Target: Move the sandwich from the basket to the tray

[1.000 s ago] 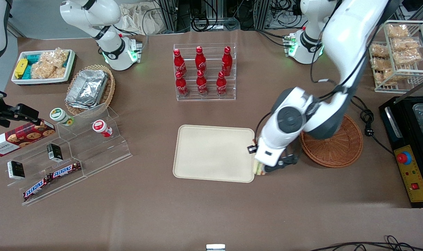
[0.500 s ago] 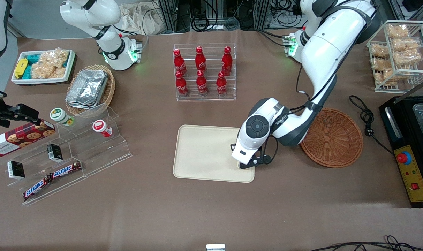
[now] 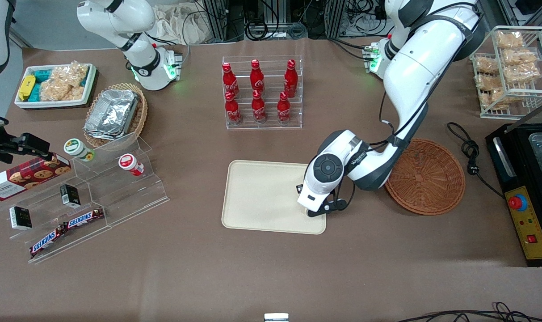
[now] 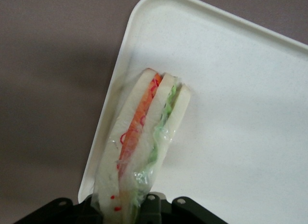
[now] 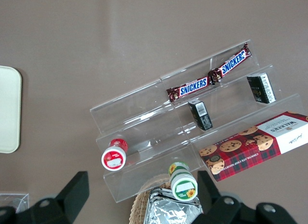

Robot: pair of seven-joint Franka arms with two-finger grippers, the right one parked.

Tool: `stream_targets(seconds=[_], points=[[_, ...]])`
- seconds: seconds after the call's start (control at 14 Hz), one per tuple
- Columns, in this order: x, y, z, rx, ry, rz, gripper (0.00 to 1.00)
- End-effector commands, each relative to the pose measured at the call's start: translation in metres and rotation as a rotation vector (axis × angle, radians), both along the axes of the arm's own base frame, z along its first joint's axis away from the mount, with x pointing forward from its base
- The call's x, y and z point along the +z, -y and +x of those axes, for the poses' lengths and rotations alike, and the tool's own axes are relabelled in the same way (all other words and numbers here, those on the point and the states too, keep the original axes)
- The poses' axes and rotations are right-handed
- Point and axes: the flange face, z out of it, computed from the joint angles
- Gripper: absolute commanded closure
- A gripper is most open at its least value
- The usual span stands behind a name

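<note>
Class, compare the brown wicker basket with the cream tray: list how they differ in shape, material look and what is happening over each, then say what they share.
The basket is round, the tray rectangular with rounded corners. The basket is reddish-brown woven wicker, the tray smooth cream. The basket lies empty, while the gripper holds the sandwich over the tray's rim at the corner near the basket. Both are shallow, lie flat on the brown table and sit side by side.

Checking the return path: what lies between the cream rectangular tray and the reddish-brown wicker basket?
Front view: the left arm's wrist and gripper at the tray edge; otherwise bare table up to the basket.

left arm bent low, claw (image 3: 313, 213) clamped
</note>
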Motion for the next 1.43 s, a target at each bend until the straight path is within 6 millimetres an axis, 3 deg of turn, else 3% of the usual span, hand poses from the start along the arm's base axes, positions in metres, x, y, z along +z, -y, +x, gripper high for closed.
stream_targets(seconds=[0.0, 0.07, 0.21, 0.36, 0.5, 0.64, 0.79, 1.0, 1.21, 1.36], points=[[0.0, 0.003, 0.004, 0.007, 0.012, 0.008, 0.13], [0.002, 0.003, 0.004, 0.001, 0.017, 0.011, 0.01], [0.015, 0.001, 0.007, 0.007, 0.034, 0.015, 0.01], [0.06, -0.008, 0.016, 0.027, 0.085, 0.01, 0.01], [0.102, -0.051, 0.03, 0.081, 0.084, 0.039, 0.01], [0.156, -0.073, 0.03, 0.141, 0.091, 0.001, 0.01], [0.19, -0.101, 0.024, 0.162, 0.128, 0.018, 0.01], [0.21, -0.152, 0.009, 0.142, 0.158, 0.083, 0.01], [0.24, -0.236, -0.01, 0.096, 0.128, 0.039, 0.01], [0.26, -0.279, -0.029, 0.057, 0.119, 0.036, 0.01]])
